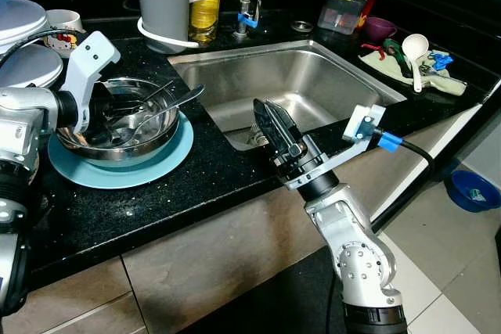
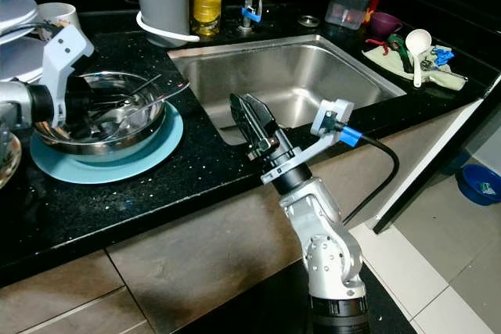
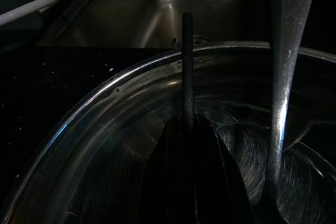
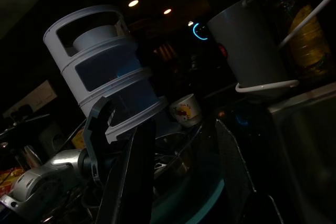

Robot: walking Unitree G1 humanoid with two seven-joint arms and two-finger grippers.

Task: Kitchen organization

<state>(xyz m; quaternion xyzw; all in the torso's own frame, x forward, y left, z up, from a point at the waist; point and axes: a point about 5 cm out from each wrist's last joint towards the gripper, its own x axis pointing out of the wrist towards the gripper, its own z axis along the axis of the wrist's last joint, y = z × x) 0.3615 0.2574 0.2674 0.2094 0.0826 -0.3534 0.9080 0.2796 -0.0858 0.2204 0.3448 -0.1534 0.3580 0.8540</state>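
Two grippers at work over a black counter [image 1: 117,217]. Largest first: steel sink [image 1: 297,84], directly ahead of the right gripper [image 1: 270,123], which hangs at the sink's near rim with its fingers parted and holding nothing. Next, blue plate [image 1: 164,163] under a steel bowl [image 1: 149,134], off to the right gripper's left, well apart. Left gripper [image 3: 187,145] sunk inside the bowl, fingers pressed together on a thin dark rod [image 3: 187,66], seemingly a utensil handle, though hard to name. Beside it in the bowl, a spoon [image 1: 168,109], handle slanting up over the rim toward the sink. Long axis of rod and spoon running from bowl to sink, so probably a lift and a carry rightward. Left arm clearly nearer; right merely waiting.
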